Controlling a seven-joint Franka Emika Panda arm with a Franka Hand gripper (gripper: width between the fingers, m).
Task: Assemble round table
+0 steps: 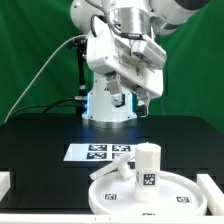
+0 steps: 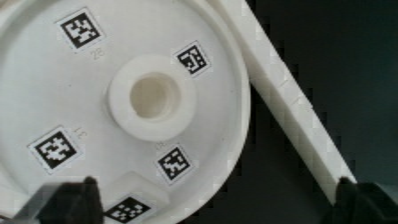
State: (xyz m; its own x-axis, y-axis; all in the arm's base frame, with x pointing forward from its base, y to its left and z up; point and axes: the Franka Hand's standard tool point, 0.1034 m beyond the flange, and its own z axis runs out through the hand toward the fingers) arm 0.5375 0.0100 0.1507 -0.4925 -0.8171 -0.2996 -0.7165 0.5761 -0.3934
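Observation:
The round disc (image 1: 165,198) lies flat at the table's front, with the thick leg (image 1: 148,166) standing upright on its middle. A white piece that I take for the cross-shaped foot (image 1: 113,173) leans at the disc's rim on the exterior view's left. My gripper (image 1: 132,98) hangs open and empty, high above the table and behind the disc. In the wrist view the disc (image 2: 89,150) fills most of the picture, with the leg (image 2: 151,97) seen nearly end-on at its centre. The gripper (image 2: 214,203) holds nothing, and both dark fingertips (image 2: 71,200) show.
The marker board (image 1: 104,152) lies on the black table behind the disc. White blocks sit at the front corners, one on the exterior view's left (image 1: 5,181) and one on its right (image 1: 211,186). A long white bar (image 2: 294,110) runs beside the disc in the wrist view.

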